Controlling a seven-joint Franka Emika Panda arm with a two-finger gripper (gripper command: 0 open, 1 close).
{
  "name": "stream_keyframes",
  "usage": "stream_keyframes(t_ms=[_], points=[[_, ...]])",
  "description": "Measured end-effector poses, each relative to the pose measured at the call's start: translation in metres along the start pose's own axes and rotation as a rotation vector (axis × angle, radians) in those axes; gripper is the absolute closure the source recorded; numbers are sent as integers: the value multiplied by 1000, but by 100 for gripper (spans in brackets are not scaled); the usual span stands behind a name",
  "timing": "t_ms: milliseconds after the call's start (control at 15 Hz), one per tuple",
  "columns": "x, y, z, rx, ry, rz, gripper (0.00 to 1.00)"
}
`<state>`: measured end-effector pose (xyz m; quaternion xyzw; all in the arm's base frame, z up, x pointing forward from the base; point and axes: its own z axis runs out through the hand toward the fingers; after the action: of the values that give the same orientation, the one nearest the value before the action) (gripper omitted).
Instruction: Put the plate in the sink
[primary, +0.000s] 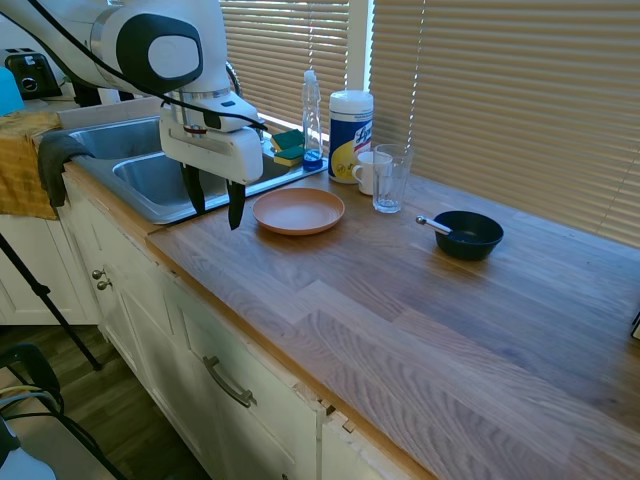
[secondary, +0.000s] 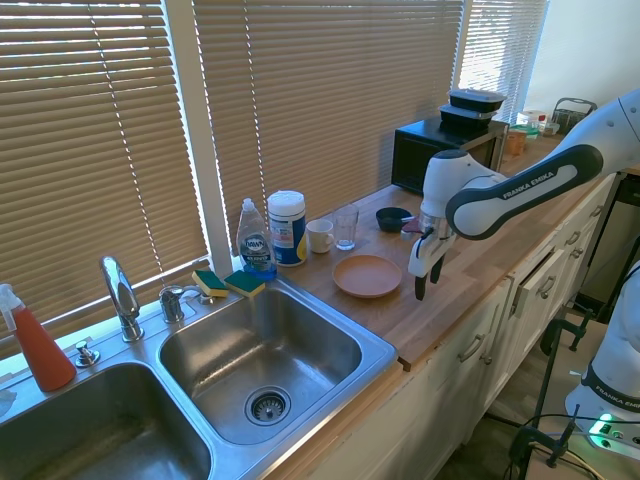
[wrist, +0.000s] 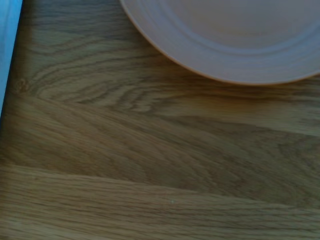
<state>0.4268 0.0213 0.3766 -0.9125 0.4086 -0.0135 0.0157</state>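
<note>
Plate (primary: 298, 211) flat on wooden counter (primary: 420, 330), just beside sink (primary: 150, 175) edge, black bowl (primary: 468, 235) well apart at its 3 o'clock in first exterior view

Gripper (primary: 214, 203) hovers at plate's 9 o'clock, fingers spread, empty — not touching

Best approach, judged: drop one finger inside low rim, pinch rim, lift level

Plate round, shallow, matte salmon-orange, empty — rim thin, slip likely

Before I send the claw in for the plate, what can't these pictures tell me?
- Plate: wrist view cuts off most of it at the top edge.
- Sink: first exterior view, the arm hides part of the basins; no drain visible.
- Claw: absent from the wrist view; its exact height above the counter is unclear.
- Dark bowl: second exterior view, too small to show contents.
</note>
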Motion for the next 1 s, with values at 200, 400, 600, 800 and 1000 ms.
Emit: stream_keyframes(t_ms=[200,400,600,800,1000], points=[[2,-1,-3,-9,22,-17,0],[23,-4,-22,27,47,7,0],[63,-1,-30,44,55,60,0],[108,-7,-28,59,50,106,0],[152,-18,-11,84,9,134,0]])
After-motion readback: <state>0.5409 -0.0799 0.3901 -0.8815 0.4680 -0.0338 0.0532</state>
